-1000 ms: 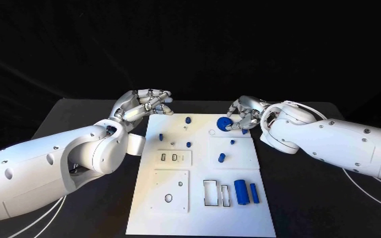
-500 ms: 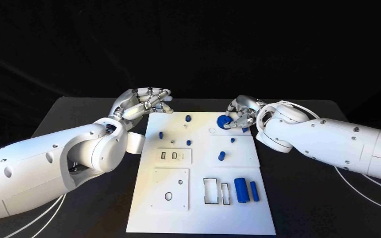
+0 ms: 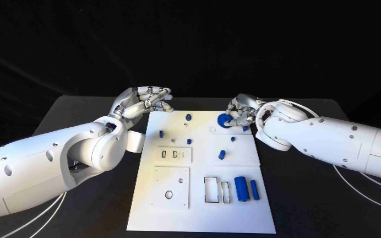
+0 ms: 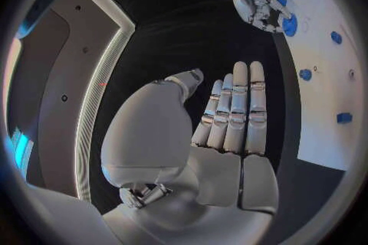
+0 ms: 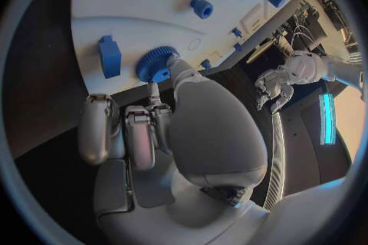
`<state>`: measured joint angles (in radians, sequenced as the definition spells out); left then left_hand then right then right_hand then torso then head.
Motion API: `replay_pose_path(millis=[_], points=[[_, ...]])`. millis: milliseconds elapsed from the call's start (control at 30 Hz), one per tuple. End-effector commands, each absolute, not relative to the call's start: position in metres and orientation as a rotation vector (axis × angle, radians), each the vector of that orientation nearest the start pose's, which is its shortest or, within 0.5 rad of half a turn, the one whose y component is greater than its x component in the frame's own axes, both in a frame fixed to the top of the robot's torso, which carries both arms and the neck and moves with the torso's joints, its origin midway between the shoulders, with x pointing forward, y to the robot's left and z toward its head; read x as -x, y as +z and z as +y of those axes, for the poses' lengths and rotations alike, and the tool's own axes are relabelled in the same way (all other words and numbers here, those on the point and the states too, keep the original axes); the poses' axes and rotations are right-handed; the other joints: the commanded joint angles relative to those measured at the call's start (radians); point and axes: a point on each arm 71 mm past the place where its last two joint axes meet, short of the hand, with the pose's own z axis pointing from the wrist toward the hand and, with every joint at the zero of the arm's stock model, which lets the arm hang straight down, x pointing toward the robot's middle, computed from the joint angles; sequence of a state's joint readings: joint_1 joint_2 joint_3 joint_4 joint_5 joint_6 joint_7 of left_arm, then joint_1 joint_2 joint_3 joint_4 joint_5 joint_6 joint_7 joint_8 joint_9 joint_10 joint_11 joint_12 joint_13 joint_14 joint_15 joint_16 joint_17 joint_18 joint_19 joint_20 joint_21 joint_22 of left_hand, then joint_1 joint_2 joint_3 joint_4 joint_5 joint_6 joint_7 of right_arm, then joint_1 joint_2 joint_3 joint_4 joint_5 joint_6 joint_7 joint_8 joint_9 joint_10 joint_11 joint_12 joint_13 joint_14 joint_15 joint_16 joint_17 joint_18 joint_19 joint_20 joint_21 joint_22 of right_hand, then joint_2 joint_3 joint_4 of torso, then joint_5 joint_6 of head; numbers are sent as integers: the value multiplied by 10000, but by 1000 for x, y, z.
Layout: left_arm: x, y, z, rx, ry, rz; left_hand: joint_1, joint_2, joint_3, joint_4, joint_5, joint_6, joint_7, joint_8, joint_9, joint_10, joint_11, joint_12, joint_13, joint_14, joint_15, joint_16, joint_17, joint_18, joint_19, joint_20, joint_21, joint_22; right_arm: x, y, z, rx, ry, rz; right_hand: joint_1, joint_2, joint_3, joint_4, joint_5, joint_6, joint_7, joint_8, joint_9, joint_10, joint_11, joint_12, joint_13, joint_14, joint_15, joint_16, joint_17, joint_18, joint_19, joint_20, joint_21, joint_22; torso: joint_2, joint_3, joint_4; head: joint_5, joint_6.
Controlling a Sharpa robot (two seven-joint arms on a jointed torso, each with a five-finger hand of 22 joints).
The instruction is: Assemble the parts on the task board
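The white task board (image 3: 202, 205) lies in the middle of the table. My right hand (image 3: 242, 112) pinches a blue gear (image 3: 224, 120) over the board's far right part; the right wrist view shows the gear (image 5: 156, 65) between thumb and a finger. My left hand (image 3: 145, 101) hovers just off the board's far left corner, its fingers (image 4: 233, 107) straight and holding nothing. Small blue pegs (image 3: 188, 118) (image 3: 161, 134) (image 3: 221, 155) are spread over the far half. A blue cylinder (image 3: 240, 188) and a blue bar (image 3: 254, 189) lie near right, beside rectangular slots.
Black table (image 3: 317, 205) surrounds the board on all sides. A blue block (image 5: 110, 55) and a small round blue part (image 5: 202, 8) sit on the board close to the gear. Both white forearms (image 3: 64, 155) flank the board's sides.
The right hand has come down a little over the same spot on the board. The left hand has barely moved.
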<state>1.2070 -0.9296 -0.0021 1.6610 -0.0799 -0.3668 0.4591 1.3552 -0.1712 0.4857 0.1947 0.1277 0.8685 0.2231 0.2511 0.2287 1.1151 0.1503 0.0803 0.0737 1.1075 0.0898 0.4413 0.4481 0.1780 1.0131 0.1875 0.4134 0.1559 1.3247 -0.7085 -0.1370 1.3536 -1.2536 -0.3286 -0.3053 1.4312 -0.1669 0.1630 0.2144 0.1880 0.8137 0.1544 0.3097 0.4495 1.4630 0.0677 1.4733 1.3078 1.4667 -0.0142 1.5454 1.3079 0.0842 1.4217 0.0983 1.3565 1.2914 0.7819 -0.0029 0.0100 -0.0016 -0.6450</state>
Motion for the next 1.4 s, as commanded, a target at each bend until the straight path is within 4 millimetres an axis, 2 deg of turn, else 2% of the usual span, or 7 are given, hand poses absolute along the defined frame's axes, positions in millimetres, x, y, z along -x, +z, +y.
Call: replay_pose_path(millis=[33, 333, 467, 667, 900, 1167, 1400], points=[[-468, -142, 211, 9632, -16226, 13229, -92, 43, -15, 47, 38, -56, 0, -61, 16, -12, 42, -64, 12, -47, -13, 69, 9, 22, -60, -8, 38, 4, -532, -173, -198, -859, 4561, 17388, 176, 35, 277, -11, 30, 126, -8, 73, -42, 338, -9, 48, 1542, 916, 93, 49, 2029, -210, 73, 4, 74, 46, -5, 0, -5, 4, -16], [-468, -143, 211, 9645, -16231, 13268, -92, 43, -15, 47, 38, -56, 0, -61, 16, -12, 42, -64, 12, -47, -13, 69, 9, 22, -60, -8, 38, 4, -529, -174, -192, -224, 4545, 17273, 231, -48, 1380, -77, 37, 757, -143, 104, -223, 484, -116, 222, 1762, 925, 1, 73, 2082, -227, 93, -62, 150, 198, -14, -8, -21, -3, 9], [-468, -143, 211, 9648, -16235, 13280, -79, 61, 0, 45, 43, -56, -1, -62, 23, -14, 41, -66, 15, -57, -14, 77, 27, 25, -63, -6, 42, 5, -528, -172, -190, -158, 4588, 16870, -140, -144, 1743, 49, 19, 948, -187, 39, -295, 525, -150, 259, 1813, 925, -36, 75, 2083, -233, 100, -92, 165, 246, -16, 0, -15, -8, 16], [-469, -143, 211, 9653, -16225, 13283, -77, 64, 3, 45, 43, -56, -1, -62, 24, -14, 41, -66, 16, -59, -14, 78, 31, 26, -64, -6, 42, 5, -525, -166, -188, -192, 4615, 16106, -375, -108, 1929, 152, 12, 1096, -229, 39, -278, 554, -185, 285, 1848, 930, -60, 83, 2106, -234, 108, -114, 174, 274, -4, 10, -1, -14, 60], [-469, -143, 212, 9656, -16217, 13281, -77, 64, 3, 45, 43, -56, -1, -62, 24, -14, 41, -66, 16, -59, -14, 78, 31, 26, -64, -6, 42, 5, -518, -155, -178, 176, 4752, 15274, -399, -135, 1991, 134, 10, 1150, -254, 42, -264, 577, -207, 312, 1880, 935, -75, 92, 2130, -249, 145, -125, 225, 344, -4, -2, 6, -7, 75], [-469, -143, 211, 9653, -16220, 13279, -79, 72, 7, 50, 41, -57, 1, -64, 29, -16, 42, -68, 18, -67, -13, 83, 45, 27, -68, -3, 44, 4, -501, -142, -148, 1275, 5367, 14525, -400, -162, 2037, 107, 10, 1177, -268, 36, -257, 597, -221, 334, 1907, 941, -87, 101, 2158, -266, 187, -135, 283, 421, 3, -3, 9, -7, 63], [-472, -144, 215, 9676, -16075, 13179, -79, 72, 7, 50, 41, -57, 1, -64, 29, -16, 42, -68, 18, -67, -13, 83, 45, 27, -68, -3, 44, 4, -498, -143, -116, 1979, 5762, 14264, -400, -169, 2066, 95, 12, 1186, -272, 29, -255, 597, -226, 333, 1907, 942, -92, 103, 2163, -267, 189, -140, 286, 426, 11, -3, 5, 66, 57]])
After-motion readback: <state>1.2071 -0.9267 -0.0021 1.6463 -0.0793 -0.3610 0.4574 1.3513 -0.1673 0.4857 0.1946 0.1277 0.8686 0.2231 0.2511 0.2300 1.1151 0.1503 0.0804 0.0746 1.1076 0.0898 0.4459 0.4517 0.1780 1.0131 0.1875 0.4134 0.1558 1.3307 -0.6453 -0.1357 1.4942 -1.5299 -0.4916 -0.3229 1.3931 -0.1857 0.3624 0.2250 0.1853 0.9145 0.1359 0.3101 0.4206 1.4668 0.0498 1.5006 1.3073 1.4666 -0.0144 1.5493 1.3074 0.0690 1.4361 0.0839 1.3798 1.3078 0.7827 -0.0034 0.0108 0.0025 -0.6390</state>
